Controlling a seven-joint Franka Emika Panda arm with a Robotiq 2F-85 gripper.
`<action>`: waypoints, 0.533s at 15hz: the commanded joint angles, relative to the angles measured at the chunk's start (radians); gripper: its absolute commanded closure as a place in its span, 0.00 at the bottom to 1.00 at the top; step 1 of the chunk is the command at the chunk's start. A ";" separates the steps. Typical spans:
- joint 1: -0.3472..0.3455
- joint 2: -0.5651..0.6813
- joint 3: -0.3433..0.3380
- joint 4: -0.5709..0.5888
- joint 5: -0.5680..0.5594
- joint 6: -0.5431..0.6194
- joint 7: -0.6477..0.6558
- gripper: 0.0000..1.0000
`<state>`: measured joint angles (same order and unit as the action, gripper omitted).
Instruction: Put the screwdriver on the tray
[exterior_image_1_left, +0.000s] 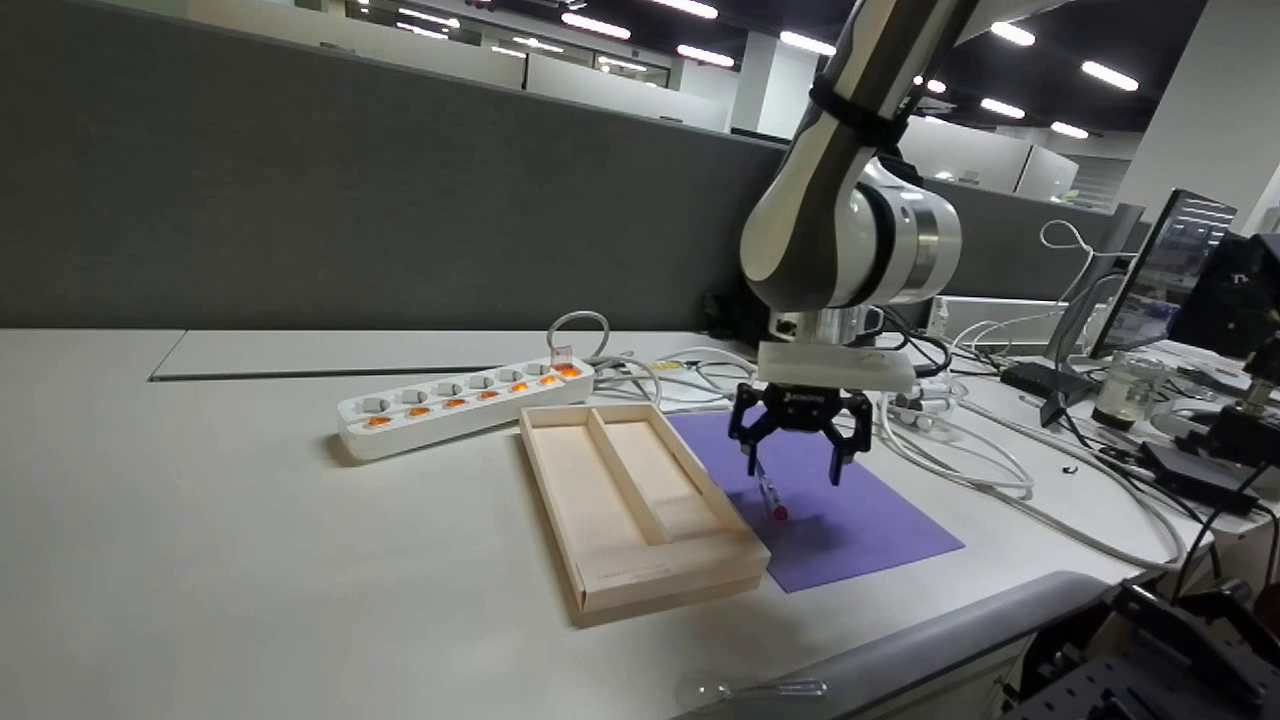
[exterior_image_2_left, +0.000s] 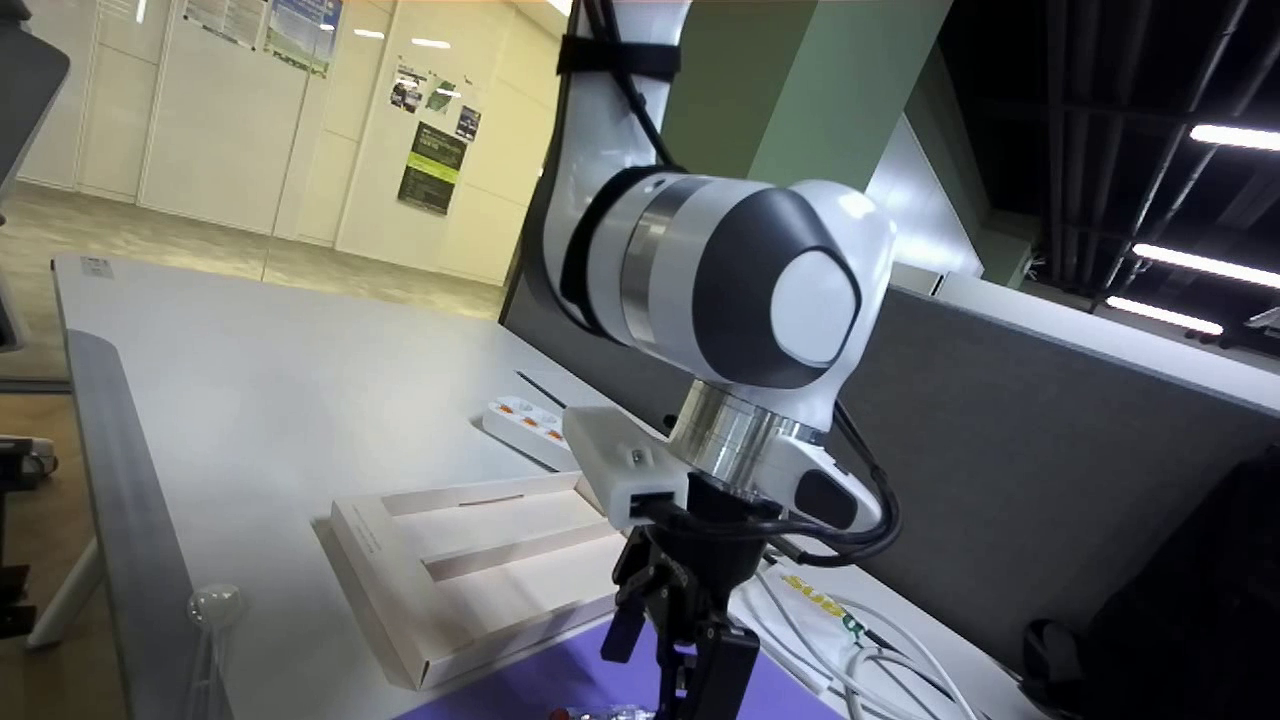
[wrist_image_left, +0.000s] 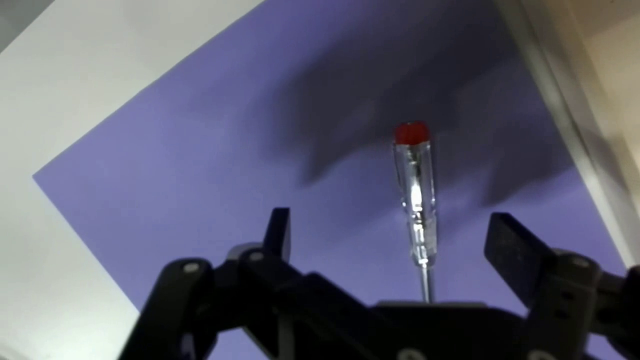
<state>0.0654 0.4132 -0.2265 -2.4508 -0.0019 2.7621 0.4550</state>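
The screwdriver (wrist_image_left: 417, 195) has a clear handle, a red end cap and a thin metal shaft. It lies on the purple sheet (wrist_image_left: 200, 175); the gripper body hides its tip in the wrist view. It also shows in an exterior view (exterior_image_1_left: 772, 498) and partly at the bottom edge of an exterior view (exterior_image_2_left: 600, 713). My gripper (exterior_image_1_left: 794, 476) is open and empty above the sheet. In the wrist view the screwdriver lies between its spread fingers (wrist_image_left: 387, 220), apart from both. The pale wooden tray (exterior_image_1_left: 660, 590), with a divider, stands beside the sheet; its edge shows in the wrist view (wrist_image_left: 565, 100).
A white power strip (exterior_image_1_left: 465, 410) with orange switches lies behind the tray. Loose grey-white cables (exterior_image_1_left: 980, 480) run beside and behind the purple sheet. A clear object (exterior_image_1_left: 760, 690) lies at the table's front edge. A dark grey partition (exterior_image_1_left: 400, 200) stands along the back.
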 joint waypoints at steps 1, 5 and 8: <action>0.035 0.029 -0.037 0.021 -0.008 0.013 0.054 0.00; 0.035 0.054 -0.026 0.033 0.020 0.025 0.053 0.00; 0.034 0.067 -0.015 0.044 0.049 0.031 0.052 0.00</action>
<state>0.0891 0.4596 -0.2442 -2.4295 0.0209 2.7836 0.4726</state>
